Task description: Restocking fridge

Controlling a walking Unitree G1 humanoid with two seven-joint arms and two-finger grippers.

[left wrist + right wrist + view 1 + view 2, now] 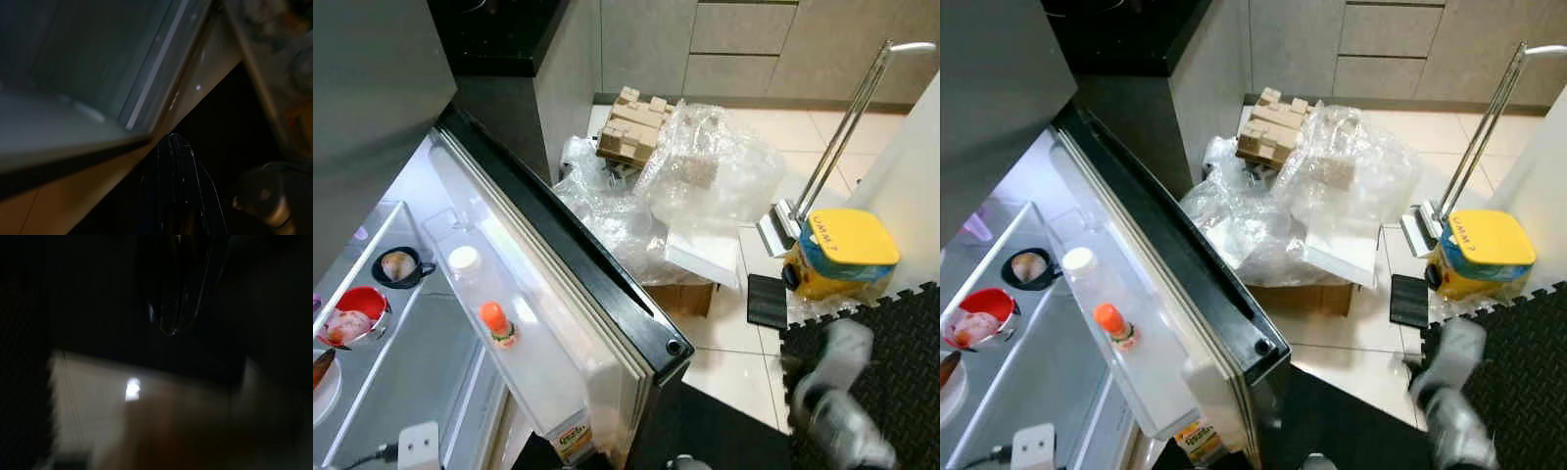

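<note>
Right arm [837, 406] is motion-blurred; the juice carton [573, 443] is cut off.

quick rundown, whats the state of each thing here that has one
fridge door: swung open, shelves lit
orange-capped bottle: upright in the door shelf, cap on
white-capped clear bottle: upright in the door shelf, cap on
red bowl: on a fridge shelf, holding food
black cup: upright, filled
clear plastic wrap: crumpled on the floor

Dark left hand [178, 161], fingers together, by gap between fridge and open door
</note>
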